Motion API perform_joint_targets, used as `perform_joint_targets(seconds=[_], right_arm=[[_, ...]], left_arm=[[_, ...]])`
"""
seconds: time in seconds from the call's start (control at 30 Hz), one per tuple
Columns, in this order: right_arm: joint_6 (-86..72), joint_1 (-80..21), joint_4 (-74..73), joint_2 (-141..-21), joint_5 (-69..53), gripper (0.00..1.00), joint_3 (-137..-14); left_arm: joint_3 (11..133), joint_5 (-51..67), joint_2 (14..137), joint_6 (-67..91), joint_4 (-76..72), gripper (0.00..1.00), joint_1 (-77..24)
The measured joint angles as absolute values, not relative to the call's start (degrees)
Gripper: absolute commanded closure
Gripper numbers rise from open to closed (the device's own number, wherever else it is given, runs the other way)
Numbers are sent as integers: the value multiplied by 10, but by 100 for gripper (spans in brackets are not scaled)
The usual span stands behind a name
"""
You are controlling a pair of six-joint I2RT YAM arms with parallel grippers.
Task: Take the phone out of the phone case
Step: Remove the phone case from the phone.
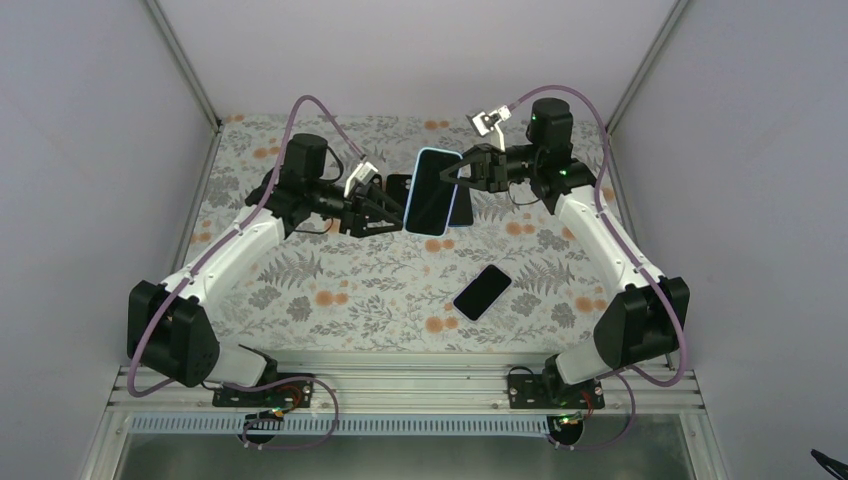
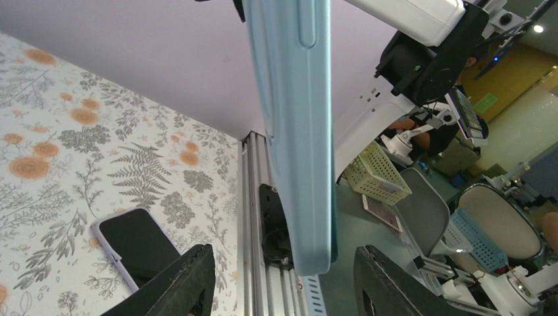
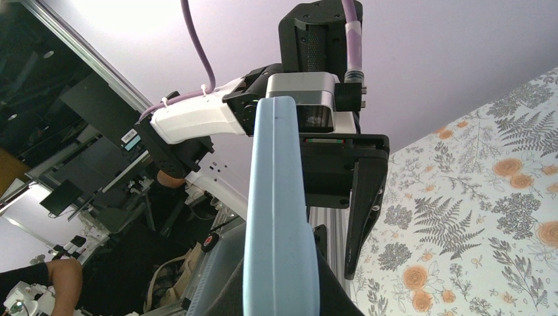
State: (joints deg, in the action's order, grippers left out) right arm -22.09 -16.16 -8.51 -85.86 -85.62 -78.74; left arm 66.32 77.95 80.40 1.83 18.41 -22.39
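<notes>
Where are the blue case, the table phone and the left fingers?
blue case [image 2: 296, 131], left wrist view, its side.
table phone [image 1: 482, 292], top view, screen middle.
left fingers [image 2: 196, 266], left wrist view, both fingertips.

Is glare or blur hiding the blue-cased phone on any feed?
Top view: evenly lit and sharp, the cased phone plain to see. Left wrist view: the case sits close to the lens, slightly soft, no glare. Right wrist view: its edge fills the centre; wall at upper left is washed out.
</notes>
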Motion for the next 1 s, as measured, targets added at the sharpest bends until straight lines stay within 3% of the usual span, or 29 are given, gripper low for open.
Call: perform_joint_targets(seconds=[0.23, 0.8, 1.0], right_arm=[[-222, -162, -81, -858, -855, 96, -783], [-223, -161, -77, -859, -852, 96, -780], [-223, -161, -76, -859, -849, 96, -780]], left_arm=[[663, 755, 804, 18, 185, 52, -224], [663, 752, 804, 17, 185, 48, -228], [663, 741, 804, 19, 185, 56, -228]])
